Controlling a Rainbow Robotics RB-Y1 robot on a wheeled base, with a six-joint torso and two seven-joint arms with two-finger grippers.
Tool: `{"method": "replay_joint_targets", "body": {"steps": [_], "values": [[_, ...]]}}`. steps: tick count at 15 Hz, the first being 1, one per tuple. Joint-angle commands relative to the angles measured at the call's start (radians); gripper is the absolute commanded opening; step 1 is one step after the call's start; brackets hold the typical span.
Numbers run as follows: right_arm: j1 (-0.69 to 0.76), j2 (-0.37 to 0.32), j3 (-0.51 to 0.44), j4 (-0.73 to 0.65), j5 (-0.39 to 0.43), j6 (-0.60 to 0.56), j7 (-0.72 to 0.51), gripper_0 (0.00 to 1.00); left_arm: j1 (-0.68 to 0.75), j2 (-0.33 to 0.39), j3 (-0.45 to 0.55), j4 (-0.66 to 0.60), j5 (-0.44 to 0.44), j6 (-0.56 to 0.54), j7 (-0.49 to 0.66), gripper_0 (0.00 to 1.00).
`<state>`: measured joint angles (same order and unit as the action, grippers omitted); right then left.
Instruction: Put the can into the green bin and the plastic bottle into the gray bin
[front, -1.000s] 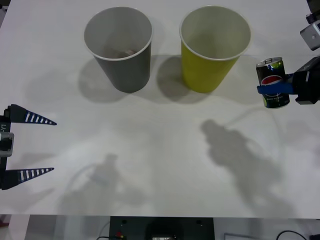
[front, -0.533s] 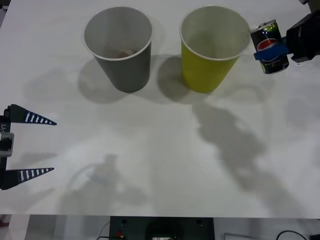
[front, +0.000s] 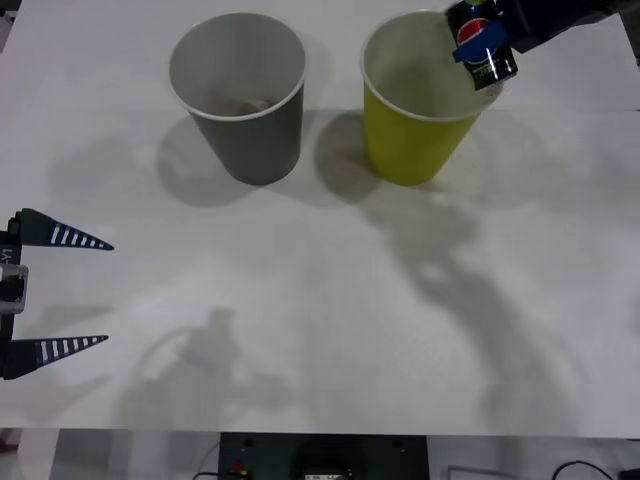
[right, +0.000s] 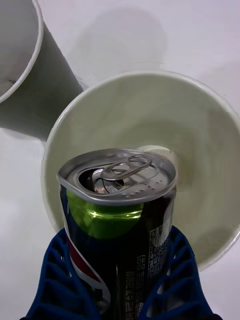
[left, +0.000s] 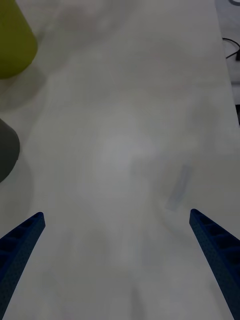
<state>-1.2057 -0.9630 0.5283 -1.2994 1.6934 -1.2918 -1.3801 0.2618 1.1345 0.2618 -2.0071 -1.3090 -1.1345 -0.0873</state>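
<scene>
Two blue fingers (right: 175, 280) of the right gripper (front: 482, 42) pinch the can (front: 481, 42), holding it tilted over the green bin's (front: 415, 135) far right rim. Left of it stands the gray bin (front: 255, 135). Left gripper (front: 62, 292) hangs spread wide, well apart.

Can (right: 117, 220) base cut off by frame edge; something in gray bin (front: 240, 120) bottom, too small to ID.
</scene>
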Motion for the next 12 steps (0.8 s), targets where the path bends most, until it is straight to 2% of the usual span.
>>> {"method": "replay_joint_targets", "body": {"steps": [1, 3, 5, 6, 7, 9, 10, 12], "values": [[-0.054, 0.073, 0.018, 0.071, 0.083, 0.000, 0.003, 0.00, 0.000, 0.000, 0.000, 0.000, 0.000, 0.000, 0.000, 1.00], [-0.069, 0.116, 0.018, 0.098, 0.135, 0.000, 0.003, 0.00, 0.000, 0.000, 0.000, 0.000, 0.000, 0.000, 0.000, 1.00], [-0.075, 0.127, 0.018, 0.109, 0.146, 0.000, 0.006, 0.00, 0.000, 0.000, 0.000, 0.000, 0.000, 0.000, 0.000, 1.00], [-0.077, 0.127, 0.018, 0.109, 0.147, 0.000, 0.027, 0.11, 0.000, 0.000, 0.000, 0.000, 0.000, 0.000, 0.000, 1.00], [-0.077, 0.127, 0.018, 0.109, 0.147, 0.000, 0.047, 0.29, 0.000, 0.000, 0.000, 0.000, 0.000, 0.000, 0.000, 1.00], [-0.077, 0.125, 0.018, 0.109, 0.147, 0.000, 0.095, 0.96, 0.000, 0.000, 0.000, 0.000, 0.000, 0.000, 0.000, 1.00], [-0.077, 0.125, 0.018, 0.109, 0.147, 0.000, 0.107, 1.00, 0.000, 0.000, 0.000, 0.000, 0.000, 0.000, 0.000, 1.00], [-0.077, 0.118, 0.016, 0.109, 0.127, 0.000, 0.124, 1.00, 0.000, 0.000, 0.000, 0.000, 0.000, 0.000, 0.000, 1.00]]}}
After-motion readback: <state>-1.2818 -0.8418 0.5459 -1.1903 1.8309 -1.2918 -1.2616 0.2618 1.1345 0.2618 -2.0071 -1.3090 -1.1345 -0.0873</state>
